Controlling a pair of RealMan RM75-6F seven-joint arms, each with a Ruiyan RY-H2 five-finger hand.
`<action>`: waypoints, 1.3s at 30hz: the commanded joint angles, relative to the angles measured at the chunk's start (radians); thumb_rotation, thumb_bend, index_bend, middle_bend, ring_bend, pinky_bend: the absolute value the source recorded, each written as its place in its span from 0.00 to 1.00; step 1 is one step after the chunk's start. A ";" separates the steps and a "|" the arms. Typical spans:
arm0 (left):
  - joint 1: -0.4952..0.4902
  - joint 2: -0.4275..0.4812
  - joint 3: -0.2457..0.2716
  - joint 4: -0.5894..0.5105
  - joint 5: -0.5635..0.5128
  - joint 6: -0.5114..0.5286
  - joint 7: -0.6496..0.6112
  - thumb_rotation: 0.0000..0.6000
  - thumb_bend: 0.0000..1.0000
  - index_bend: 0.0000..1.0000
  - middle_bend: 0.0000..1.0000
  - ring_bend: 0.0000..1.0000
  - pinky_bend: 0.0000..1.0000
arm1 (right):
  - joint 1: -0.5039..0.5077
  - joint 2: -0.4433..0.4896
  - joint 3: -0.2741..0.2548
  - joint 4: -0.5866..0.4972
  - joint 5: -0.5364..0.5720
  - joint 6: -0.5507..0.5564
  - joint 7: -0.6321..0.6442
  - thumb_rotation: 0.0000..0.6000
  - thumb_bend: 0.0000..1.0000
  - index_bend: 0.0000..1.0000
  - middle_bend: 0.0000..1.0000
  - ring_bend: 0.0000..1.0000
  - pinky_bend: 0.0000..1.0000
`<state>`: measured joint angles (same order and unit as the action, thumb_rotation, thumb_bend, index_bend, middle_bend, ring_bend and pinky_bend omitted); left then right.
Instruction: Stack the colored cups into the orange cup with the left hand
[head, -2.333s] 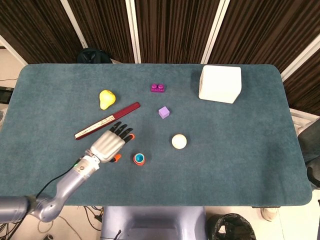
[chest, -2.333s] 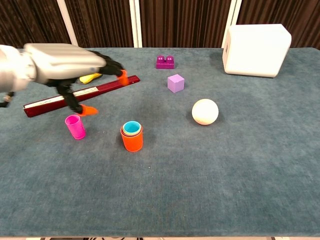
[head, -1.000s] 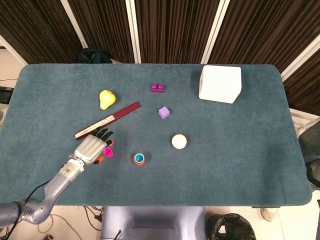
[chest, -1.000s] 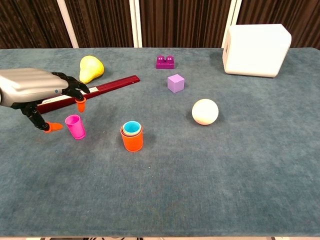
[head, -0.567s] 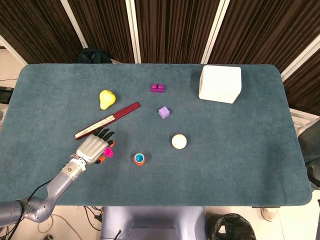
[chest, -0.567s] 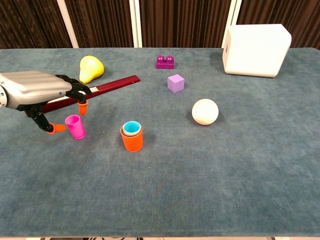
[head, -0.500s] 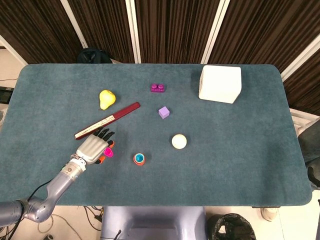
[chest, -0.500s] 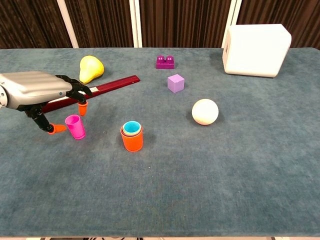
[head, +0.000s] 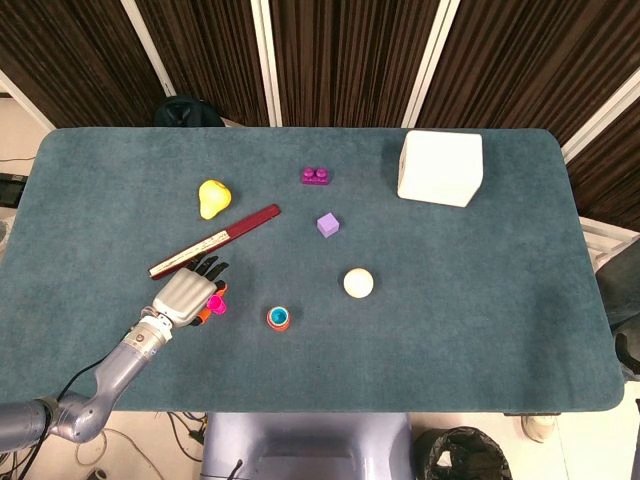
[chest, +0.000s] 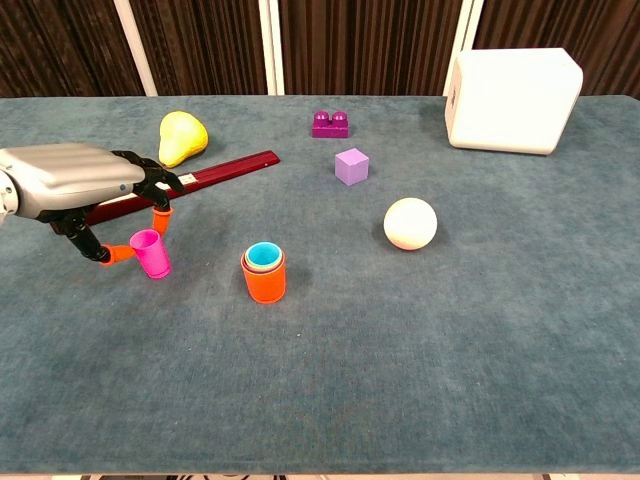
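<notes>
The left hand (chest: 80, 185) hangs low over the table (chest: 400, 380). Its fingers are bent and a little apart, with orange tips on both sides of the pink cup (chest: 151, 253). The thumb tip looks like it touches the cup, but I cannot tell if the hand really holds it. The pink cup stands up straight, between the fingertips.

To the right of the hand is the orange cup (chest: 264, 279), with a blue cup (chest: 263, 255) sitting inside it. Just behind the hand lies a long dark red stick (chest: 210, 174). Behind that is a yellow pear (chest: 181, 136).

Far to the right are a white ball (chest: 410, 222), a purple cube (chest: 351, 166), a purple brick (chest: 329, 124) and a big white box (chest: 512, 86).
</notes>
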<state>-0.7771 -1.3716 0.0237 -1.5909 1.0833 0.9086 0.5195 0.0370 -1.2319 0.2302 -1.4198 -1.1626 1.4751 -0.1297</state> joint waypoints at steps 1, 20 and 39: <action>0.001 0.000 -0.003 -0.001 0.003 0.001 -0.001 1.00 0.36 0.43 0.10 0.00 0.00 | 0.000 0.000 0.001 0.000 0.000 0.001 0.001 1.00 0.42 0.04 0.00 0.04 0.01; -0.037 0.065 -0.082 -0.167 0.029 0.040 0.038 1.00 0.39 0.45 0.12 0.00 0.00 | -0.006 0.011 0.005 -0.015 -0.006 0.013 0.014 1.00 0.42 0.04 0.00 0.04 0.01; -0.184 0.060 -0.147 -0.337 -0.201 0.028 0.236 1.00 0.39 0.46 0.13 0.00 0.00 | -0.019 0.036 0.015 -0.042 -0.009 0.030 0.042 1.00 0.42 0.04 0.00 0.04 0.01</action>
<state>-0.9561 -1.3075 -0.1281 -1.9239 0.8889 0.9324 0.7495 0.0184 -1.1961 0.2450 -1.4617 -1.1719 1.5052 -0.0875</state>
